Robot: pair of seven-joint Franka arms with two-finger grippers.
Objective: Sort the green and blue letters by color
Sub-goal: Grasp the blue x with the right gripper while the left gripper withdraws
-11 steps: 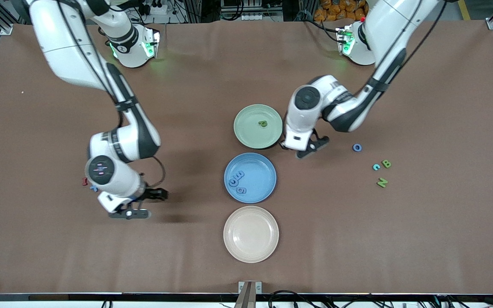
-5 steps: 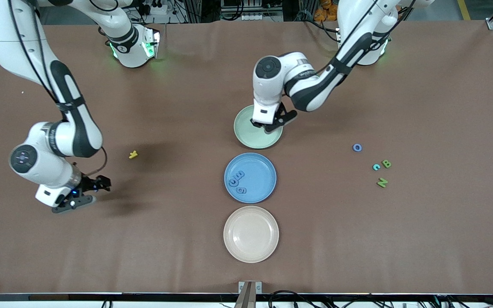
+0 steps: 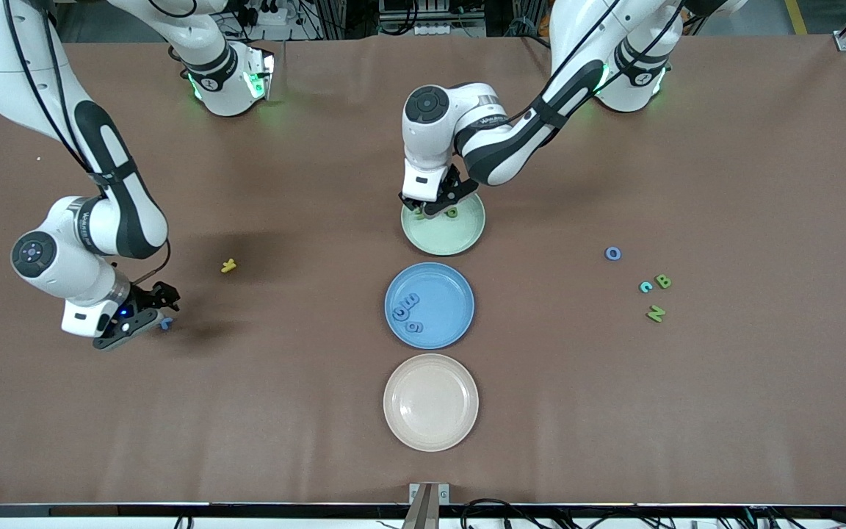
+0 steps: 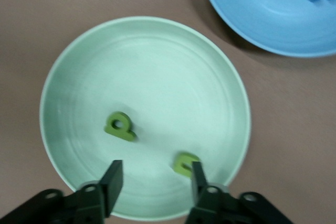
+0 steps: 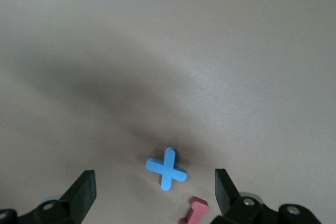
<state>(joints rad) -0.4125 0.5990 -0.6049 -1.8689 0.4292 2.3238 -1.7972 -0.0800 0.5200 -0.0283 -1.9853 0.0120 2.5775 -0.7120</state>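
My left gripper (image 3: 434,207) hangs open over the green plate (image 3: 460,239). Two olive green letters lie in that plate: a P (image 4: 119,127) and a second one (image 4: 182,163) right beside one fingertip, not pinched. My right gripper (image 3: 148,311) is open low over a blue X (image 5: 166,168) near the right arm's end of the table. A dark red letter (image 5: 195,211) lies next to the X. Several blue letters (image 3: 408,311) rest in the blue plate (image 3: 449,286). A blue O (image 3: 613,253), blue c (image 3: 645,286), green B (image 3: 662,281) and green N (image 3: 656,314) lie loose toward the left arm's end.
An empty beige plate (image 3: 430,433) sits nearest the front camera, in line with the blue and green plates. A small yellow letter (image 3: 228,265) lies on the brown table between the right gripper and the plates.
My left gripper moved from beside the green plate to over it and opened, leaving a second green letter there. My right arm swung out toward its end of the table, over the blue X.
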